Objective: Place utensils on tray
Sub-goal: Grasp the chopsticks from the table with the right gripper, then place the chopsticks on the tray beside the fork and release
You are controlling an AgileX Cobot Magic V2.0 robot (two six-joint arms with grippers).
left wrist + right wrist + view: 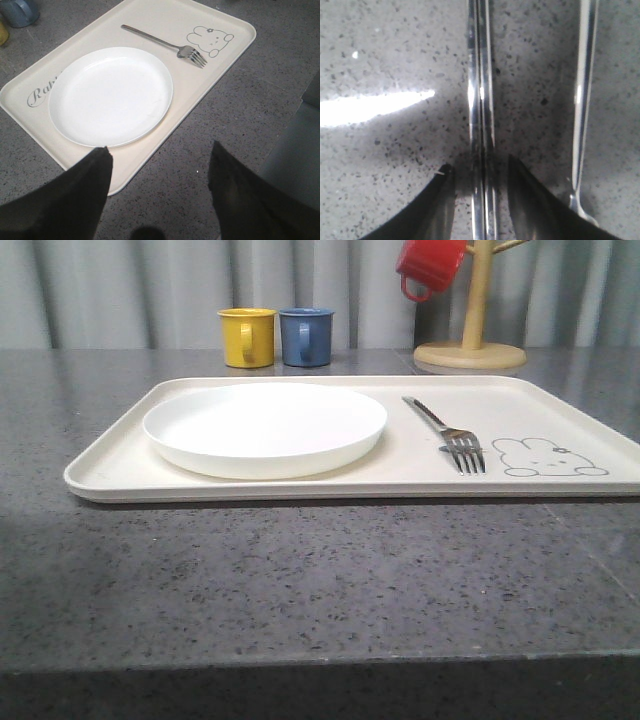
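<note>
My right jaws (477, 175) straddled the chopsticks (480, 100) on the desk (395, 60), narrowing to lift them; left jaws (160, 170) stood part open, empty.

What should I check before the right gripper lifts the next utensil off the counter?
1. Fork already on the tray, right of the plate: ok.
2. Free tray surface beside the fork: ok.
3. Right gripper straddles the pair of chopsticks on the counter, fingers either side: ok.
4. Fingers closed on the chopsticks: not ok, gaps still show.
5. Second utensil lies apart from the chopsticks, outside the fingers: ok.
6. Left gripper open, holding nothing, near the tray's edge: ok.
</note>
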